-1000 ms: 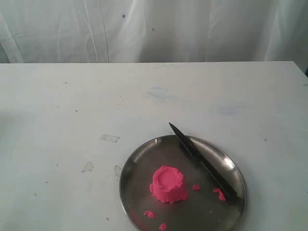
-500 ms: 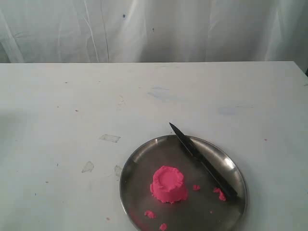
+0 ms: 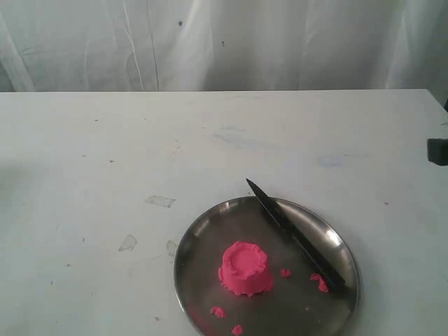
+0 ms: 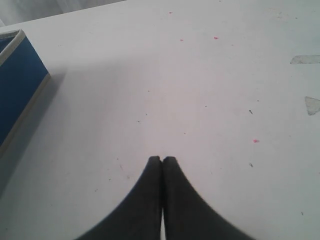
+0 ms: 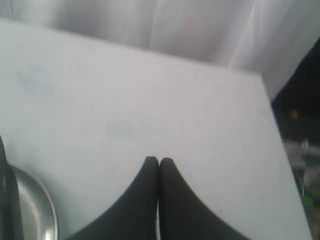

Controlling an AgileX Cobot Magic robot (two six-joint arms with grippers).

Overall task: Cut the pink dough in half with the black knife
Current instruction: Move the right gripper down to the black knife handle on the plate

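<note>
The pink dough (image 3: 245,268) stands as one moulded lump with a round flat top on the round steel plate (image 3: 203,241). The black knife (image 3: 294,234) lies across the plate's right side, its tip past the far rim and its handle toward the near right. My right gripper (image 5: 159,160) is shut and empty over bare table; a dark part of the right arm (image 3: 437,150) shows at the exterior view's right edge. The plate's rim (image 5: 35,210) and a dark strip (image 5: 6,200) sit at the right wrist view's edge. My left gripper (image 4: 162,159) is shut and empty over bare table.
Small pink crumbs (image 3: 319,281) lie on the plate. Bits of clear tape (image 3: 159,201) stick to the white table left of the plate. A blue box (image 4: 15,95) stands near the left gripper. A white curtain (image 3: 224,42) hangs behind the table.
A dark part of the right arm has come into the exterior view at its right edge. The dough, knife and plate have not moved.
</note>
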